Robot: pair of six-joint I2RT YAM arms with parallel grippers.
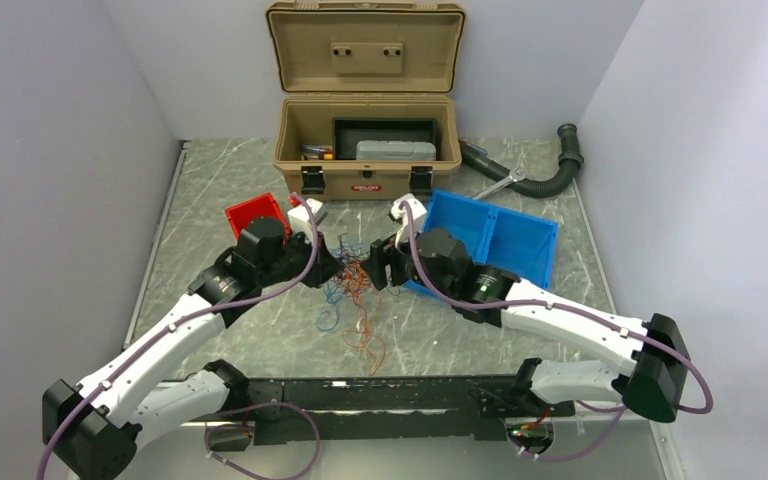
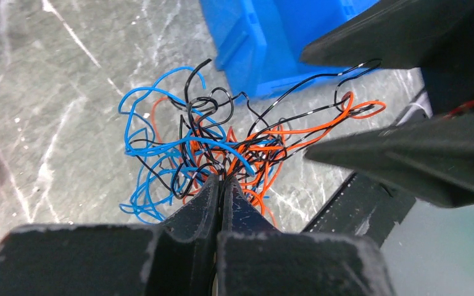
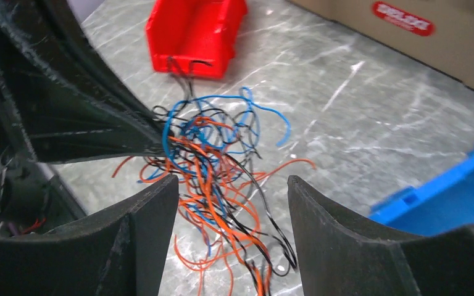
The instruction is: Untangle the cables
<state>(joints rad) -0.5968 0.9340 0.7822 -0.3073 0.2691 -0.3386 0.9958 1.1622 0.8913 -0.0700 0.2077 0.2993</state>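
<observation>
The cables (image 1: 352,290) are a tangle of thin orange, blue and black wires in the middle of the table, between my two grippers. My left gripper (image 2: 222,179) is shut on strands at the tangle's edge; in the left wrist view the cables (image 2: 222,145) spread out from its tips. My right gripper (image 3: 231,182) is open, its fingers either side of the cables (image 3: 213,160), with loose orange and black strands hanging between them. In the top view the left gripper (image 1: 338,268) and right gripper (image 1: 380,268) face each other closely across the tangle.
An open tan toolbox (image 1: 366,130) stands at the back. A small red bin (image 1: 256,215) sits behind the left arm and a blue bin (image 1: 505,235) behind the right arm. A thick black corrugated hose (image 1: 540,175) lies at the back right.
</observation>
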